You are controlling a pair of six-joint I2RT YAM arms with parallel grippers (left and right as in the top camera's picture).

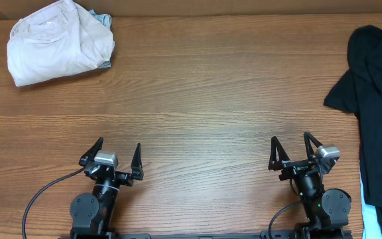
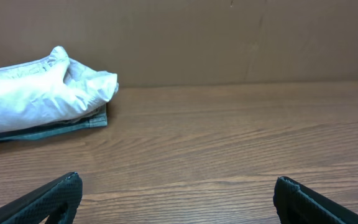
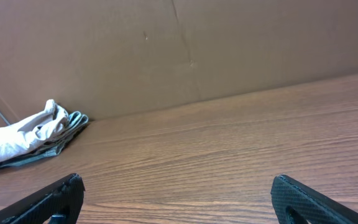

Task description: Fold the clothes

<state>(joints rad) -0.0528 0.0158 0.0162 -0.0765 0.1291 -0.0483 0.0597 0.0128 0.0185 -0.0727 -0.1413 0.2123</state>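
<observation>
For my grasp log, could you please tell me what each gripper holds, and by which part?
Nothing is held: the left gripper and right gripper are both open and empty.

Overhead: looks straight down, whole tabletop [image 1: 204, 93] in frame. Left, right wrist: low near tabletop, facing far cardboard wall [image 2: 229, 37]. All three share pale shorts [image 1: 55, 43], far-left corner.

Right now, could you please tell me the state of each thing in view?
Beige shorts: folded into a rough rectangle, lying on the denim shorts.
Denim shorts: flat under the beige shorts, only an edge showing.
Black garment: loose and unfolded at the table's right side.
Left pincer: open, empty.
Right pincer: open, empty.
</observation>
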